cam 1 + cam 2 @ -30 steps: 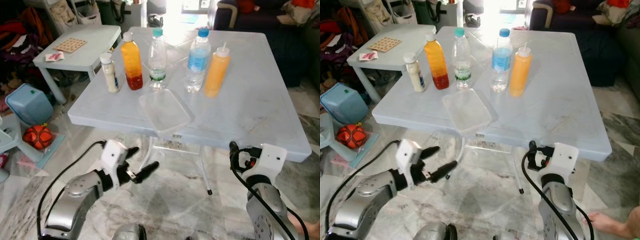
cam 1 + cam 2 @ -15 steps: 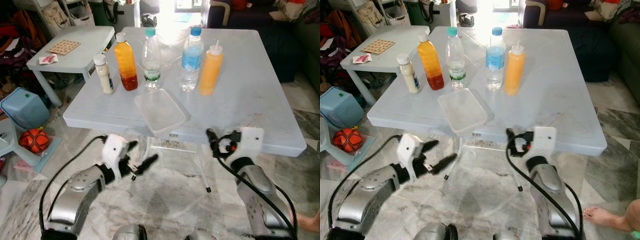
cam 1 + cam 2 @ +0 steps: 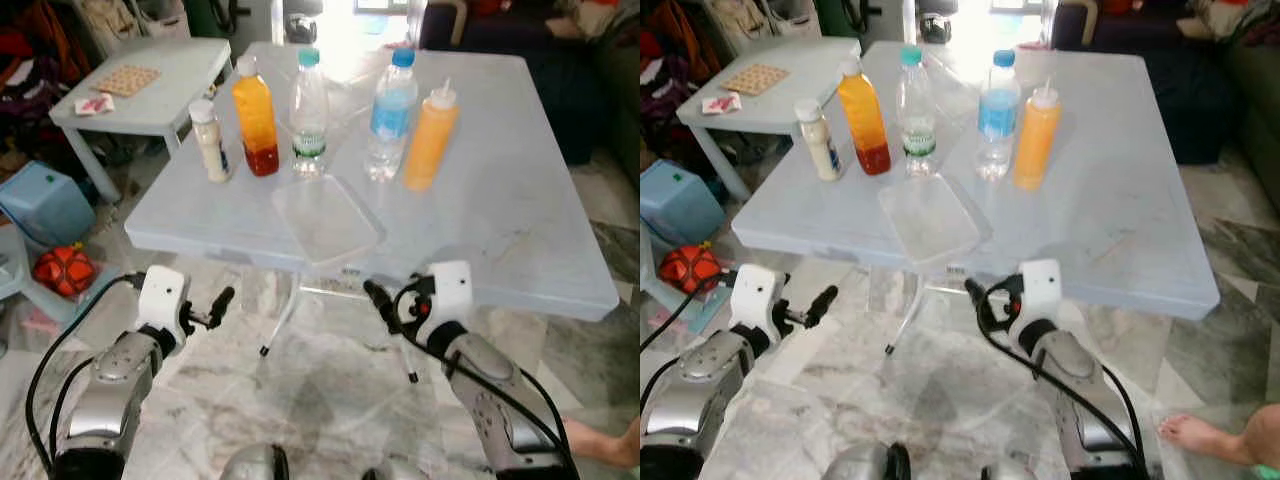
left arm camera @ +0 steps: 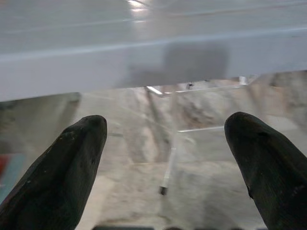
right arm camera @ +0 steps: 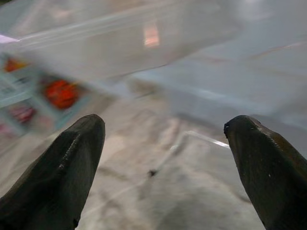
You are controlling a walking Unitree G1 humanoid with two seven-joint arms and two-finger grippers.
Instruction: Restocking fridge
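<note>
- A large square pale-blue plastic table (image 3: 500, 200) stands on a marbled stone floor (image 3: 330, 390); both arms are held in front of its near edge.
- A smaller pale side table (image 3: 165, 95) stands beyond its left corner, with a tan perforated board (image 3: 126, 79) on top.
- A clear rectangular plastic container (image 3: 326, 217) lies near the big table's front edge, just overhanging it.
- Behind the container stands a row of five bottles: a small cream-coloured bottle with a white cap (image 3: 210, 141), an orange juice bottle (image 3: 255, 117), a clear water bottle with a teal cap (image 3: 309, 112), a clear water bottle with a blue label (image 3: 389, 116) and an orange squeeze bottle with a white nozzle (image 3: 431, 138).
- The right gripper (image 3: 381, 305) sits in front of the table edge, near the container, fingers spread apart and empty.
- The left gripper (image 3: 218, 304) hovers near the table's left front corner, fingers parted, holding nothing.
</note>
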